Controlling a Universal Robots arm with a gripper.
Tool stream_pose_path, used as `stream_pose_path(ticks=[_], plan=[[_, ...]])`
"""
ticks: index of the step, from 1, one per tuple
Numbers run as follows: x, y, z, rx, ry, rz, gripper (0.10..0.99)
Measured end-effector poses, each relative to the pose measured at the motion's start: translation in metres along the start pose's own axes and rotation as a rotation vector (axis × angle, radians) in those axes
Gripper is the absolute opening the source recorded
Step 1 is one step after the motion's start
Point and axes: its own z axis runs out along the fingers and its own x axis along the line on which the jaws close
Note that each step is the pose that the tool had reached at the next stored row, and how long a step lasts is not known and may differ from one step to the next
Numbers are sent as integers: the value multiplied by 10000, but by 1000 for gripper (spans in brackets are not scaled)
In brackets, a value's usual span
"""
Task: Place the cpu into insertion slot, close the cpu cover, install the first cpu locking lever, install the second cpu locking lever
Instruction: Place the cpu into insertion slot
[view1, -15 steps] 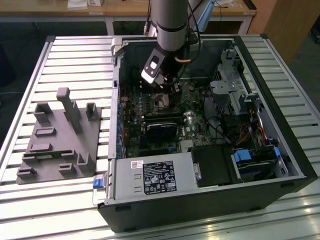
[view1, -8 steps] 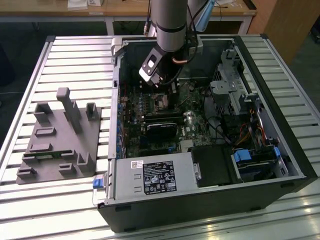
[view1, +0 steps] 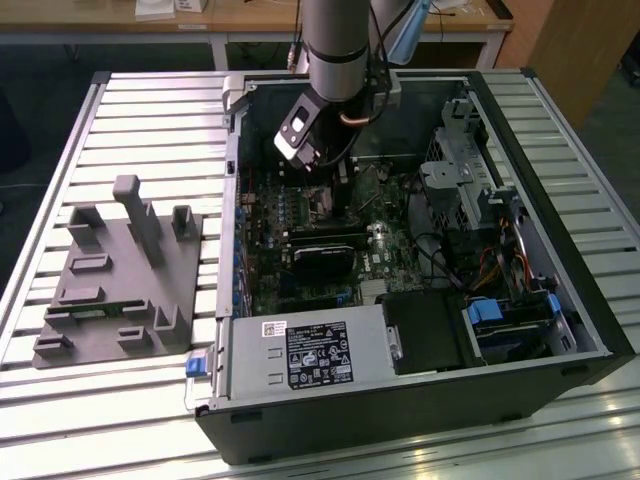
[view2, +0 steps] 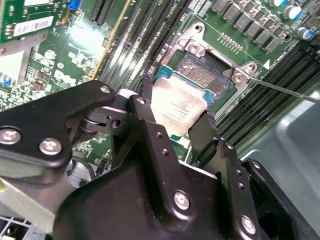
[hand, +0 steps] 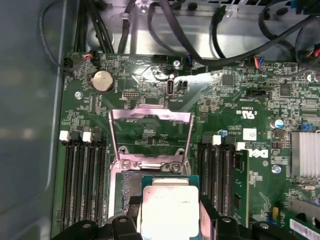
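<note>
Black fingers (view2: 147, 125) clamped on opposite edges of the cpu (view2: 177, 107), held directly over the insertion slot (view2: 210, 75); seating unclear. cpu cover (hand: 150, 132) open, far side of slot.

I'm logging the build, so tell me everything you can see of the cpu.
The cpu is a flat square chip: silvery-beige metal top with print, thin green board edge around it. The pincer grips it, a black finger on each of two opposite sides. It is over the open insertion slot, whose cpu cover is flipped open.
</note>
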Motion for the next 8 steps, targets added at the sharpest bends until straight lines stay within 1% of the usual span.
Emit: stream_pose_path(ticks=[4,8], plan=[[42,-16,20,1,-3,25,541],[64,-23,51,1,-15,195,541]])
